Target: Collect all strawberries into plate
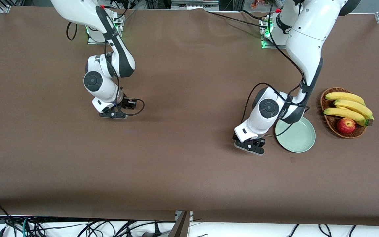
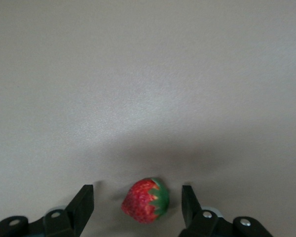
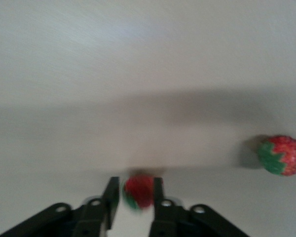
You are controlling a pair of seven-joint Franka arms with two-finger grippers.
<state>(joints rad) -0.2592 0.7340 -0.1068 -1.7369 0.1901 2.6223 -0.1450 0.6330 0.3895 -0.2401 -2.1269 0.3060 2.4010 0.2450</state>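
A flat brown matte table cover (image 1: 189, 171) is seen under both arms. Toward the right arm's end of the table, the black two-finger right gripper (image 1: 114, 114) is lowered to the surface, and in the right wrist view its fingers (image 3: 110, 200) are closing around a small red strawberry with a green cap (image 3: 138, 192), which is not yet gripped between them. A second pebbled red strawberry (image 3: 282, 155) is seen lying on the cover apart from that gripper. Toward the left arm's end, the black left gripper (image 1: 251, 146) is lowered just beside the round, smooth, pale mint-green plate (image 1: 299, 140). Its fingers (image 2: 84, 202) are spread wide, and a third seeded red strawberry (image 2: 147, 200) is lying between them, untouched. A brown woven wicker basket (image 1: 330, 122) holding yellow bananas (image 1: 349, 107) and a glossy red apple (image 1: 345, 125) is placed beside the plate.
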